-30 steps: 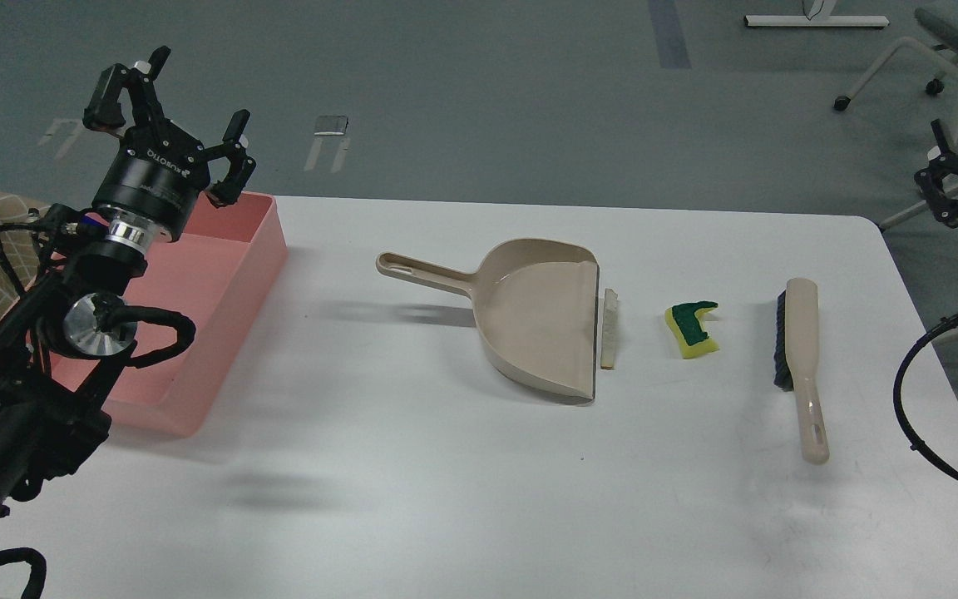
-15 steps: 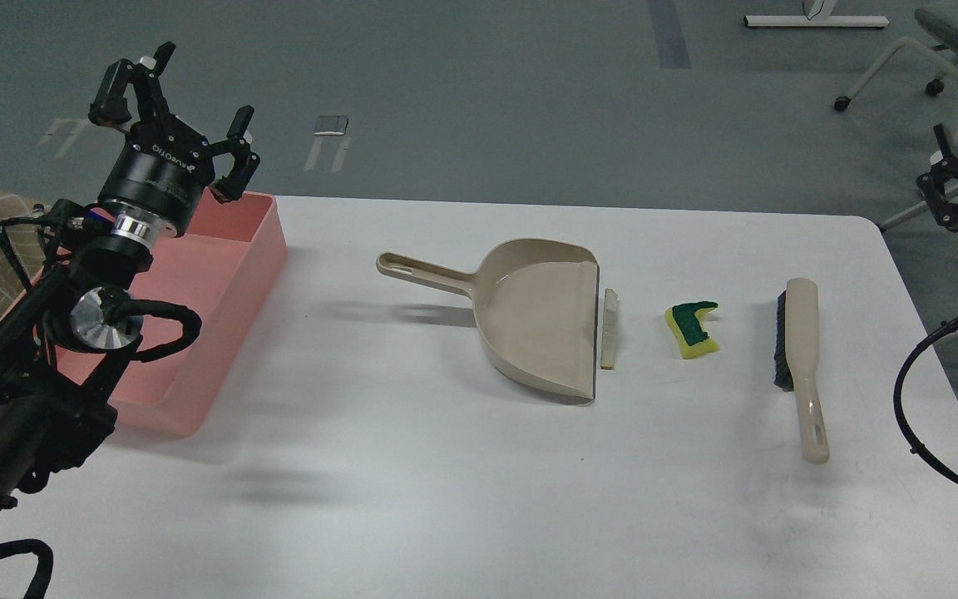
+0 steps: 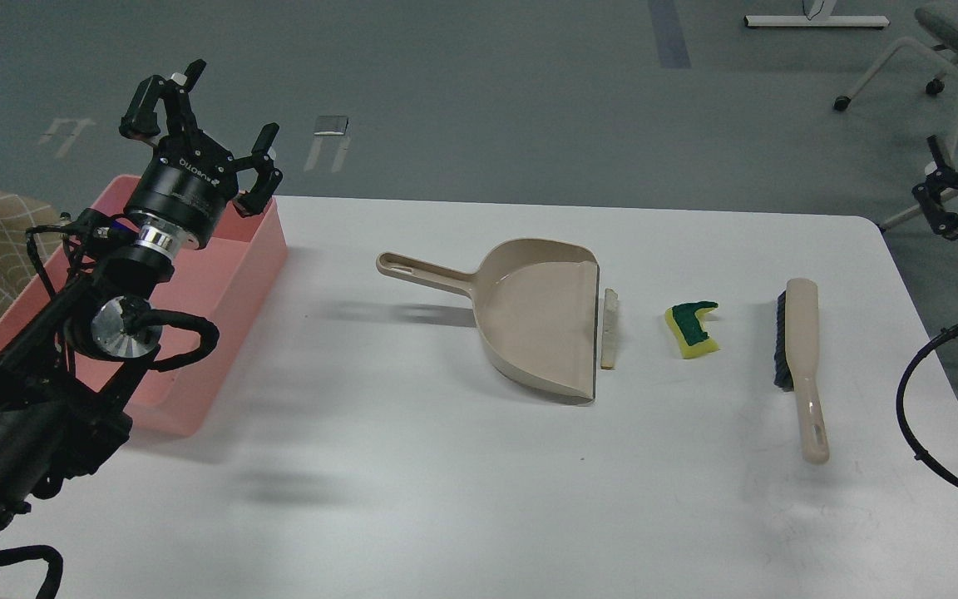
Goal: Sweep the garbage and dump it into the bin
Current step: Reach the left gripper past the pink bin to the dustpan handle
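Both fingers spread, left pincer (image 3: 206, 125) above bin (image 3: 221, 274).

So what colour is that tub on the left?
Pink, the tub, seen in the head view.

My dustpan (image 3: 539, 316) and brush (image 3: 803, 366) handle look like smooth, slightly glossy beige plastic; the bin (image 3: 238, 258) is matt pink plastic, the tabletop (image 3: 412, 466) smooth white, the sponge piece (image 3: 691, 330) porous, its green layer probably rough
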Controlling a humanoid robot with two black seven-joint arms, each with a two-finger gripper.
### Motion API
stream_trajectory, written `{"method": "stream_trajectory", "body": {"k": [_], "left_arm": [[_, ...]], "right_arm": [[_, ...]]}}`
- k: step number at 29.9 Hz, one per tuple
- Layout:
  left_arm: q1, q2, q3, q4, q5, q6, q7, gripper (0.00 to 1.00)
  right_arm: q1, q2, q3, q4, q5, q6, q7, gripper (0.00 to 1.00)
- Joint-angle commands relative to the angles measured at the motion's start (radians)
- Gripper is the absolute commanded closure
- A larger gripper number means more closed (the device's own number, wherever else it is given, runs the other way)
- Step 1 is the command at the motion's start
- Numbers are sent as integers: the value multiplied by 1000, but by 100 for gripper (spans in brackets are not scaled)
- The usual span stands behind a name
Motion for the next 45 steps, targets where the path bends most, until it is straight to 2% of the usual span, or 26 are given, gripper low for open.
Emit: {"method": "stream_trajectory", "body": {"k": [1,4,8,15,18,23,25,32,37,42,45], "left_arm": [[5,0,0,-8,1,-1,0,2],[17,0,6,-26,6,-11,-1,2],[4,17,135,-28,4,-24,-3,2],[19,11,169,-61,6,-24,-3,2],[45,18,195,-121,6,-22,-3,2],[71,52,210,-287,6,37,6,2],[88,80,238,-330,8,58,28,2],[128,97,302,-330,38,62,29,3],[132,66,336,-318,217,108,29,4],[117,6,367,-226,268,127,31,4],[106,-29,370,-120,274,124,25,4]], "right_arm": [[-1,0,0,2,-1,0,0,0],[-5,2,0,4,1,0,0,0],[-5,3,2,4,4,0,2,0],[-5,12,28,2,2,0,6,0],[-11,6,24,2,1,0,6,0],[-37,3,23,12,2,0,6,0],[-52,2,28,16,2,0,6,0],[-78,-6,28,35,4,0,6,0],[-81,-6,31,36,5,0,6,0],[-94,-6,37,36,5,0,6,0],[-103,-6,46,36,5,0,8,0]]}}
